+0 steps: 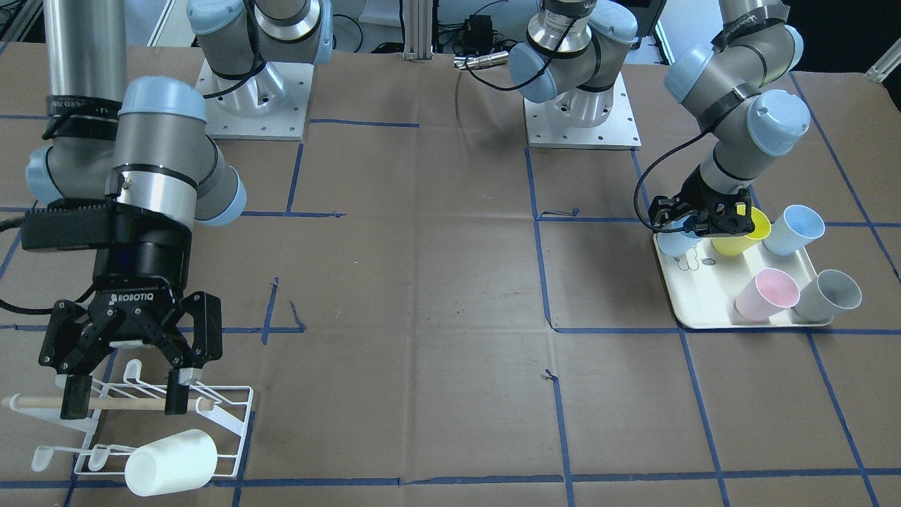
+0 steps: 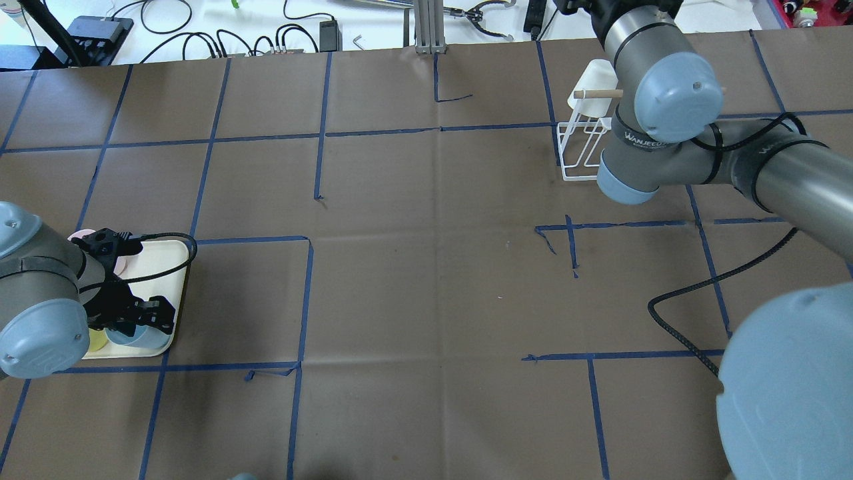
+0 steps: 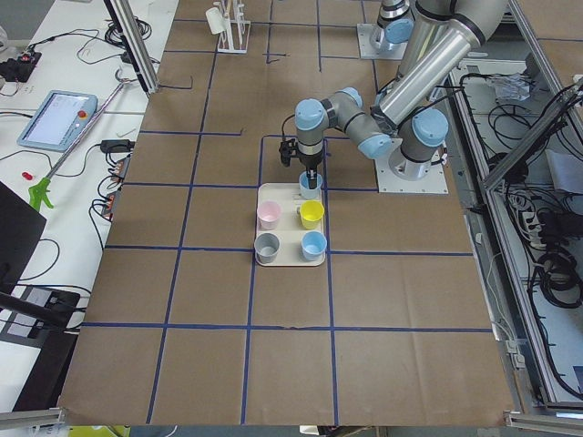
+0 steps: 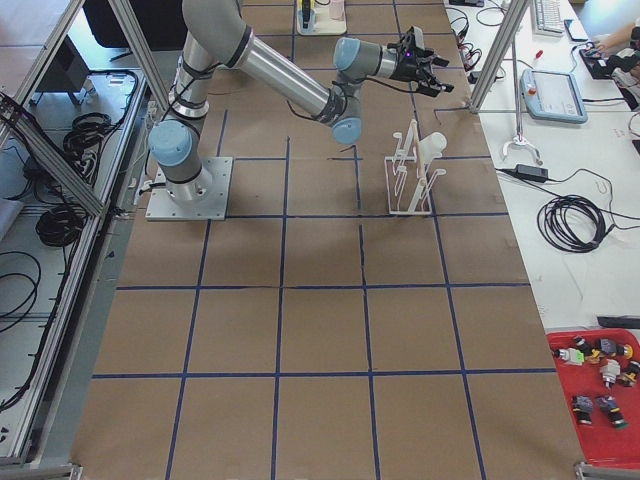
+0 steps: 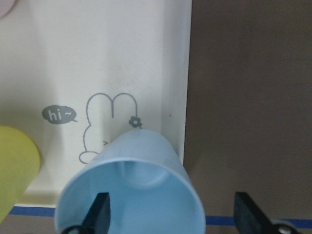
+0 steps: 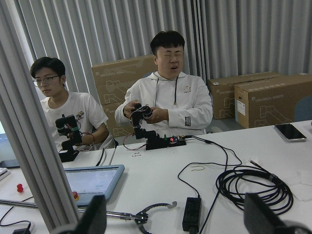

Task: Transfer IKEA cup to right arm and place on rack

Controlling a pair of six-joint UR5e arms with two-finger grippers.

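**Q:** Location of the cup?

**A:** The light blue cup [image 5: 141,180] stands mouth up on the tray [image 1: 704,296]. It is at the tray corner nearest the robot's base, on the side toward the table's middle, close to the tray's edge.

**Q:** State of the left gripper [image 5: 174,217]?

**A:** Spread wide, gripping nothing. One finger is inside the cup's mouth and the other is outside its wall, clear of it.

**Q:** Other items on the tray?

**A:** A yellow cup [image 1: 739,236] is just beside the first. A second light blue cup [image 1: 794,229] stands at the next corner along the robot-side edge. A pink cup [image 1: 767,294] and a grey cup [image 1: 829,296] stand along the operators' edge.

**Q:** Location of the rack [image 1: 225,408]?

**A:** On the table [image 1: 422,282], well in from the robot's right end, toward the operators' side. A white cup [image 1: 171,462] sits on its prongs.

**Q:** State of the right gripper [image 1: 127,396]?

**A:** The right arm [image 1: 151,155] holds it above the rack's dowel [image 1: 141,403]. Its fingers are spread wide and empty.
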